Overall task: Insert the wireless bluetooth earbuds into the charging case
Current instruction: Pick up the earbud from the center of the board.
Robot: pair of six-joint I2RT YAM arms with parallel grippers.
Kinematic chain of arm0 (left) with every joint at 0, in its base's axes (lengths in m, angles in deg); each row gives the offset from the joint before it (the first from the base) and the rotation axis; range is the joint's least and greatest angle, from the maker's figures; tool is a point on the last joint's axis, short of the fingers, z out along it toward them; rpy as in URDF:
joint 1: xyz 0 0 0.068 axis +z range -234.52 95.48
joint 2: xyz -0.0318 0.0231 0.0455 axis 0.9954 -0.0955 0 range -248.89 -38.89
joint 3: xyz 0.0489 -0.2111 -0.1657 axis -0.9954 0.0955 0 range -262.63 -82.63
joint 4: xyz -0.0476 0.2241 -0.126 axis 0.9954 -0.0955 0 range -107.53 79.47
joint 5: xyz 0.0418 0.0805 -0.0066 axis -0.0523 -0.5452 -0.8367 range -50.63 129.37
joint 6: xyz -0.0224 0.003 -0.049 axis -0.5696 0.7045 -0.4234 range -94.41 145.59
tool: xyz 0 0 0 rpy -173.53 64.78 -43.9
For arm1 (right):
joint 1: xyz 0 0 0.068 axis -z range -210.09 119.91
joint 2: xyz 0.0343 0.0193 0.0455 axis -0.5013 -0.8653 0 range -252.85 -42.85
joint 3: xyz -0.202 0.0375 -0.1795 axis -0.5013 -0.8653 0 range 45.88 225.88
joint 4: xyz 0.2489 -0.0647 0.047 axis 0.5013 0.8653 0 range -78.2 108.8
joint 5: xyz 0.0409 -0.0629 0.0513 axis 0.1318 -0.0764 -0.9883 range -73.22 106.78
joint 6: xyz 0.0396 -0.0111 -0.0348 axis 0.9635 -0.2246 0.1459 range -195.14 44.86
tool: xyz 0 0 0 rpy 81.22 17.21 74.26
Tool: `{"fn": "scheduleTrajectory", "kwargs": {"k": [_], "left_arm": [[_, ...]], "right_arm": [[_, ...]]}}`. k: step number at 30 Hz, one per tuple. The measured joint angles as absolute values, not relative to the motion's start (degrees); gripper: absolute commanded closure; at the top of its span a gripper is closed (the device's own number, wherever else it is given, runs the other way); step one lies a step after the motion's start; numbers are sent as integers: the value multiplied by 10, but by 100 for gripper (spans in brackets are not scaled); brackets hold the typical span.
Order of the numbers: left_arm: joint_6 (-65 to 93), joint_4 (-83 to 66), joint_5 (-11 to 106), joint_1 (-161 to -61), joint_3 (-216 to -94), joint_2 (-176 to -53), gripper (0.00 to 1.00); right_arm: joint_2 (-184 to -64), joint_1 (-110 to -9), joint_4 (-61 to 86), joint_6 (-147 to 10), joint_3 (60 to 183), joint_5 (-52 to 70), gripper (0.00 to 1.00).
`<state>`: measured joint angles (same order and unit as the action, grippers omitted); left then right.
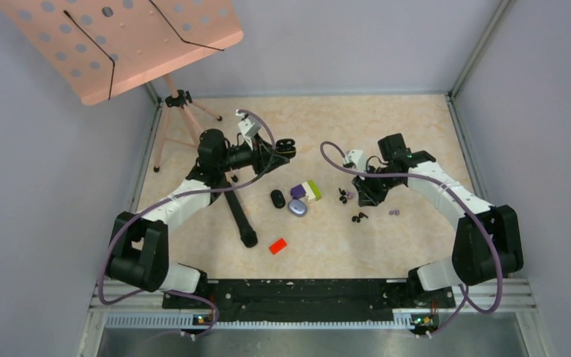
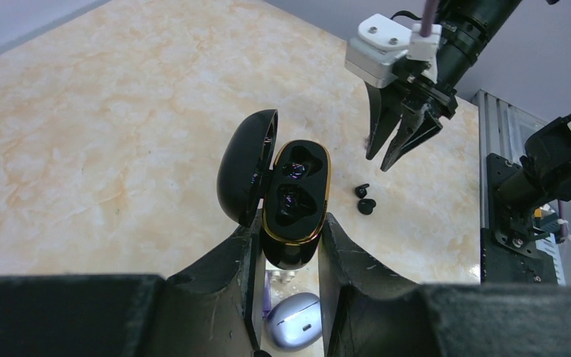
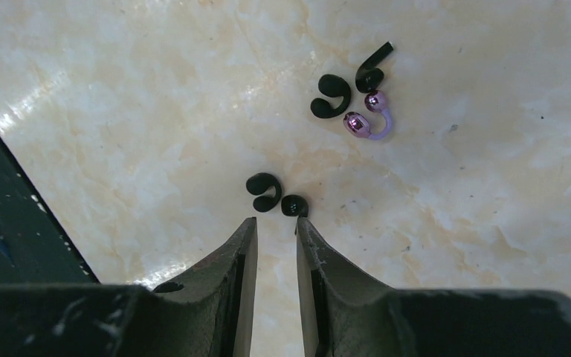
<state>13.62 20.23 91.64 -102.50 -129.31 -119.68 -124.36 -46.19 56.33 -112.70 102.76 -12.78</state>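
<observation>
My left gripper (image 2: 290,223) is shut on an open black charging case (image 2: 295,195) with a gold rim. The case is held above the table, its lid (image 2: 244,167) swung to the left and both wells showing. My right gripper (image 3: 275,221) hovers low over the table. Its jaws stand a narrow gap apart with nothing between them. Two small black earbuds (image 3: 275,197) lie just beyond its fingertips. Farther off lies a cluster of two black buds (image 3: 331,97) and a pale purple one (image 3: 368,119). Another purple bud (image 1: 394,212) lies to the right.
A closed purple case (image 1: 298,207), a closed black case (image 1: 277,198) and a purple-green-white block (image 1: 310,190) sit mid-table. A red block (image 1: 277,245) lies nearer the front. A black tripod leg (image 1: 238,216) and a pink music stand (image 1: 119,41) occupy the left.
</observation>
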Motion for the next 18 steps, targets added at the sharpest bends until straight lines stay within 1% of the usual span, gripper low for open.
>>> {"fn": "scheduleTrajectory", "kwargs": {"k": [5,12,18], "left_arm": [[133,184,903,-1014,-1285,-1195,100],[132,172,896,-1008,-1281,-1192,100],[132,163,894,-1005,-1281,-1186,100]], "right_arm": [[-1252,-478,556,-1161,1018,-102,74],[-1295,-489,541,-1181,1014,-71,75],[-1332,-497,534,-1186,1014,-55,73]]}}
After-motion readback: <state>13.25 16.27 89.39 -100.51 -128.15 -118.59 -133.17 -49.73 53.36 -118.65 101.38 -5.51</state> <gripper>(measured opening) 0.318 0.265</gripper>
